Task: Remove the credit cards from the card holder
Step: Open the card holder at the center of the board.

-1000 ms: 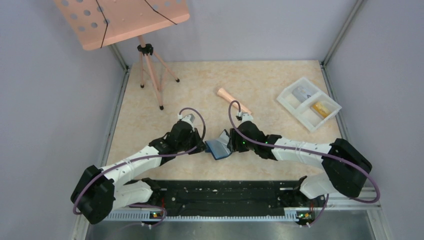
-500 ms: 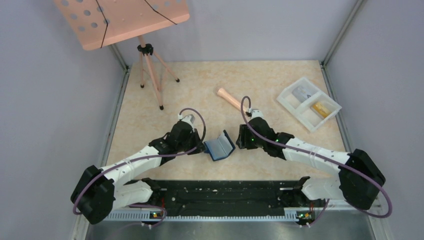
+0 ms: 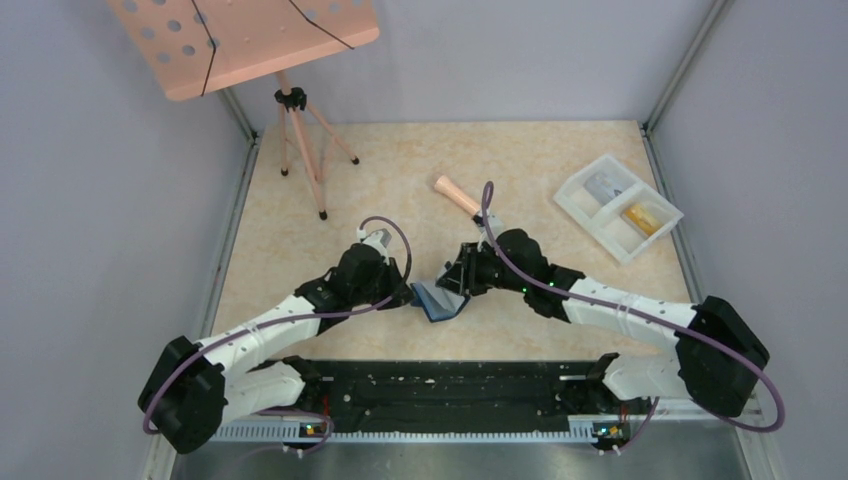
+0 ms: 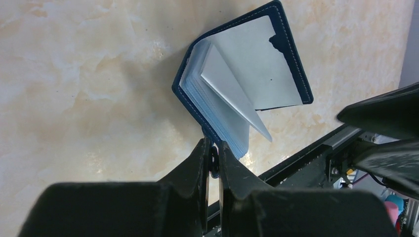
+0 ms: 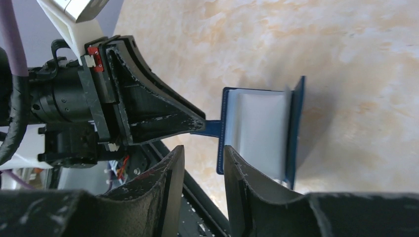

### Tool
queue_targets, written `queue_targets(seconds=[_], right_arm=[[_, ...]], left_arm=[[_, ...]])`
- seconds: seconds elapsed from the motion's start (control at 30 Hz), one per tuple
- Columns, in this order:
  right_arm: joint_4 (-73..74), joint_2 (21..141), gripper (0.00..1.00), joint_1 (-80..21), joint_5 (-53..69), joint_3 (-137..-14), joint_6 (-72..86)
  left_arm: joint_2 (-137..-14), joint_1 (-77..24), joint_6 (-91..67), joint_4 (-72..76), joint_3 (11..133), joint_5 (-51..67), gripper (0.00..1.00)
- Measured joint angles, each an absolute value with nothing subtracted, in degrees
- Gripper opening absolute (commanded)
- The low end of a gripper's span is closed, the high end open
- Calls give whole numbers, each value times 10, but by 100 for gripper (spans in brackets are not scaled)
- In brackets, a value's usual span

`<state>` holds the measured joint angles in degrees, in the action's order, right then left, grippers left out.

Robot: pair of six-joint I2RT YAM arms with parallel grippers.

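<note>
The dark navy card holder (image 3: pixel 440 300) hangs open above the table between my two grippers. In the left wrist view it (image 4: pixel 291 64) shows light blue inner pockets and a pale grey-silver card (image 4: pixel 232 94) leaning out between the leaves. My left gripper (image 4: pixel 212 145) is shut on the holder's short closing tab; it also shows in the top view (image 3: pixel 408 296). My right gripper (image 5: pixel 202 150) is partly open, with nothing between its jaws, close to the holder; it sits right of the holder in the top view (image 3: pixel 462 288). The tab (image 5: pixel 207 128) runs into the left gripper's fingertips (image 5: pixel 190 121).
A white two-compartment tray (image 3: pixel 598 222) at the back right holds a tan-gold card (image 3: pixel 645 217) and a grey card (image 3: pixel 603 187). A wooden-handled tool (image 3: pixel 457 195) lies behind the grippers. A music stand's tripod (image 3: pixel 300 130) stands at the back left. A black rail (image 3: pixel 450 385) runs along the near edge.
</note>
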<state>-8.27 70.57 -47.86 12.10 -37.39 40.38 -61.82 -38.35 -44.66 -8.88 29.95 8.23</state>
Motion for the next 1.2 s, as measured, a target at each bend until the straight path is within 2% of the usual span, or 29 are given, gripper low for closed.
queue_targets(seconds=[0.37, 0.97, 1.2], right_arm=[[-103, 767, 34, -505, 145, -371, 417], [-102, 854, 42, -505, 104, -374, 391], [-102, 862, 40, -505, 104, -376, 390]], left_arm=[[-598, -383, -447, -65, 295, 96, 0], [-599, -383, -446, -65, 293, 94, 0], [-599, -383, -447, -66, 285, 93, 0]])
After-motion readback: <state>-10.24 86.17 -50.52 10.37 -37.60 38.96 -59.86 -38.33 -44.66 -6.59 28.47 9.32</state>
